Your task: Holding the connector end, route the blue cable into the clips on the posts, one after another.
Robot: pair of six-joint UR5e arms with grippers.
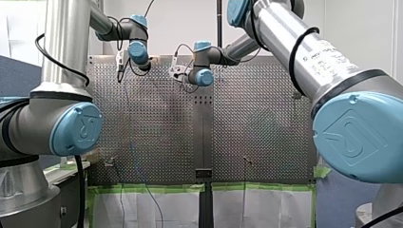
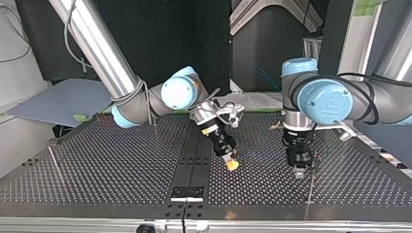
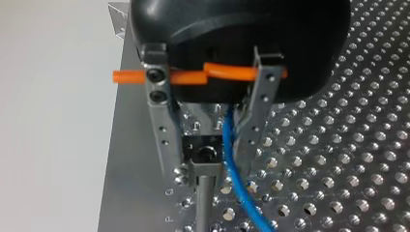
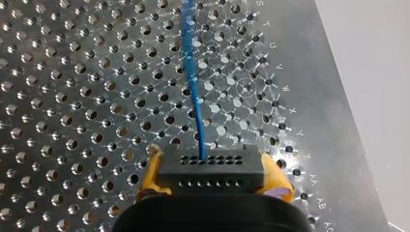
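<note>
White wall (image 1: 361, 33) behind perforated table (image 1: 266, 123) (green tape (image 1: 142, 188) along edge).

In your right wrist view, letters stamped along the table (image 4: 314, 96) edge read S, T, U, V, W, X, Y, Z, AA, AB. In the front view, the blue joint caps (image 1: 76, 129) carry the UR logo. A label (image 1: 328, 57) on your right arm (image 1: 280, 28) is too blurred to read.

My left gripper (image 3: 211, 170) hid the blue cable's (image 3: 228, 150) upper end from me; the post (image 3: 205, 205) ran off frame.
</note>
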